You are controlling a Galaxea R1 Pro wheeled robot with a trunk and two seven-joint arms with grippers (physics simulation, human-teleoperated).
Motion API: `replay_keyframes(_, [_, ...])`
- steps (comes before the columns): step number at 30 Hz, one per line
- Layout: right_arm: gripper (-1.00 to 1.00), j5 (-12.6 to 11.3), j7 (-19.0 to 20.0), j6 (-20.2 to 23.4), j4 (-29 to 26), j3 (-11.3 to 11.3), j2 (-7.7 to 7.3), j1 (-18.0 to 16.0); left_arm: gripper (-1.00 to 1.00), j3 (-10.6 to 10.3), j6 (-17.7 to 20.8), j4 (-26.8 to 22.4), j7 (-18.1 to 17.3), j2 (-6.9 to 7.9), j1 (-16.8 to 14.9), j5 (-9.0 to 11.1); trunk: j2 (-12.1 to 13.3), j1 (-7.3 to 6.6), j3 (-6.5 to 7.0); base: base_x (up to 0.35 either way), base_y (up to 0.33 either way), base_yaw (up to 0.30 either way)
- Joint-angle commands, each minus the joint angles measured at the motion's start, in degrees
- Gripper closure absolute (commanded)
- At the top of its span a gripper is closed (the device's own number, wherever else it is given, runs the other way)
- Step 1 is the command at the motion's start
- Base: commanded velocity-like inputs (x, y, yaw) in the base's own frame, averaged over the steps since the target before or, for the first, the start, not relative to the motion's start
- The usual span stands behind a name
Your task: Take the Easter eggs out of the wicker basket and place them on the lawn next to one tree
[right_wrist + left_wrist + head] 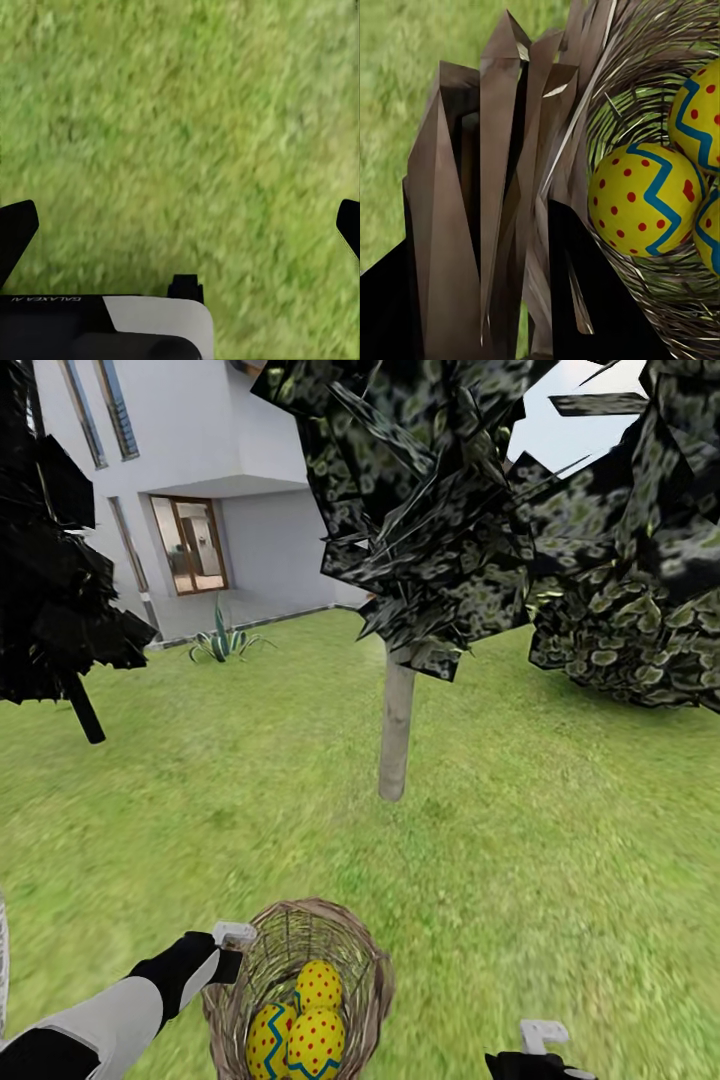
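Observation:
The wicker basket is held over the lawn at the near centre. It holds three Easter eggs: one at the back and two in front. My left gripper is at the basket's left rim. In the left wrist view its dark fingers sit on either side of the woven wall, shut on it, with an egg just inside. My right gripper hangs open over bare grass to the basket's right. The tree with the pale trunk rises ahead.
A thin dark-trunked tree stands at the left. Dark foliage hangs at the upper right. A white house with a spiky plant in front of it closes the far side. Grass lies between the basket and the pale trunk.

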Motion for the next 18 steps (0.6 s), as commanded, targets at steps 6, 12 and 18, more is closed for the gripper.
replay_keyframes(6, [-1.00,0.54,0.40,0.29,-0.14,-0.49,0.07,-0.03,1.00,-0.17,0.34,-0.18,0.33,0.03,-0.03,0.82,-0.11,0.06,-0.11,0.326,0.000,0.000])
replay_keyframes(12, [-1.00,0.54,0.40,0.23,-0.14,-0.49,0.07,-0.03,1.00,-0.21,0.34,-0.18,0.32,0.03,-0.03,0.82,-0.11,0.06,-0.11,0.327,0.000,0.000])
replay_keyframes(18, [-1.00,0.42,0.41,0.31,-0.14,-0.49,0.05,-0.03,1.00,-0.22,0.34,-0.18,0.32,0.03,-0.03,0.82,-0.11,0.06,-0.11,0.327,0.000,0.000])
